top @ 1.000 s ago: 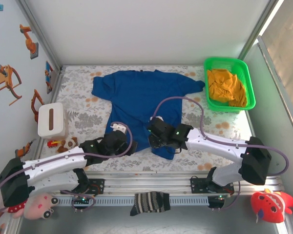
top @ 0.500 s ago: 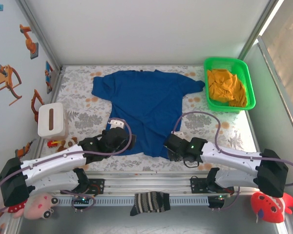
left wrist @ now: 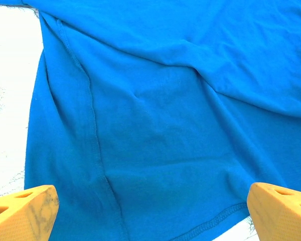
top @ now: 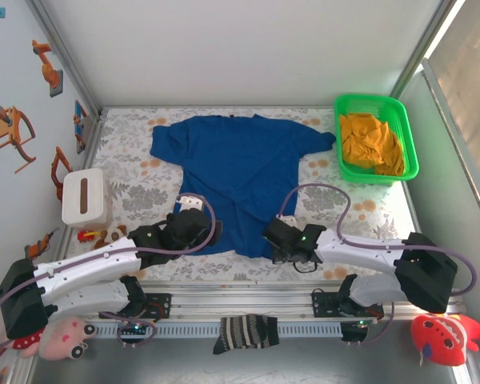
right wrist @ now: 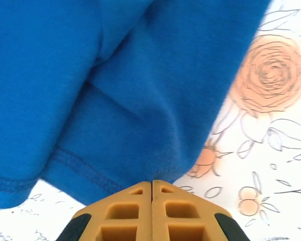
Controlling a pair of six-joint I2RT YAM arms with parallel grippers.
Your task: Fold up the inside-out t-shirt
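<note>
We're over the desk [top: 136, 184] and the inside-out t-shirt [top: 240, 168] lies spread across its middle, collar toward the far edge, sleeves out to either side, hem toward the near edge. The left arm [top: 88, 268] reaches in from the near left corner and ends at the hem's left corner. The right arm [top: 360, 248] comes in low from the near right and ends at the hem's right corner. On the left wrist camera, the left fingers [left wrist: 25, 211] stand wide apart, one yellow tip at each bottom corner of the view, and the blue cloth [left wrist: 165, 125] lies flat ahead of and between them. We can see a stitched side seam running down toward the left tip and the hem curving past just inside the right one. We can't tell whether either tip touches the fabric. On the right wrist camera, the right fingers [right wrist: 135, 201] are pressed together. The shirt's edge [right wrist: 65, 75] runs straight into their tips with creases converging there, so we read them as clamped on a pinch of cloth beside the stitched hem, with the flowered desk cover [right wrist: 271, 150] showing to the right. Far off at the far right corner sits the green basket [top: 408, 136] with the orange-yellow cloth [top: 372, 140] inside, nearly touching the shirt's sleeve.
</note>
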